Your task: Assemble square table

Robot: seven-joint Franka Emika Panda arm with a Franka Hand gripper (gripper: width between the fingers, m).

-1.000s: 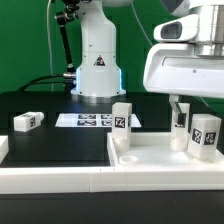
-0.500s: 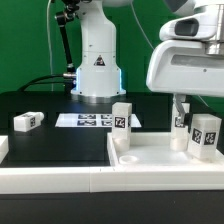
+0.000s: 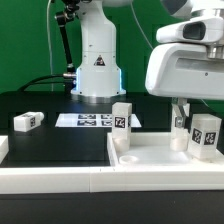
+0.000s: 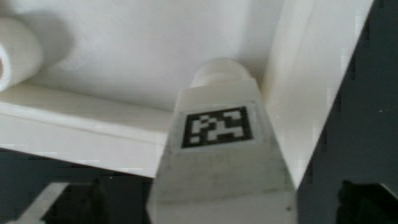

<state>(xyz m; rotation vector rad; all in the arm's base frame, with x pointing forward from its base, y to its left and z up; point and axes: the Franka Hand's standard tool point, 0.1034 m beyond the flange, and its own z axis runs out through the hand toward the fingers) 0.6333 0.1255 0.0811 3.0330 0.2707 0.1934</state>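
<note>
The white square tabletop (image 3: 150, 160) lies at the front right of the exterior view with its raised rim up. One tagged leg (image 3: 122, 125) stands upright near its left corner and another leg (image 3: 206, 136) stands at its right. My gripper (image 3: 181, 110) hangs just above the right-hand part of the tabletop. In the wrist view a white leg (image 4: 222, 130) with a black-white tag runs up between my open fingers (image 4: 68, 200), which do not touch it. The gripper (image 4: 222, 208) straddles that leg's end.
A loose tagged leg (image 3: 27, 121) lies on the black table at the exterior view's left. The marker board (image 3: 92, 120) lies flat before the robot base (image 3: 97, 70). A white border rail (image 3: 50, 178) runs along the front.
The gripper has turned nearly in place over the tabletop. Its jaws stay open and the legs have not moved.
</note>
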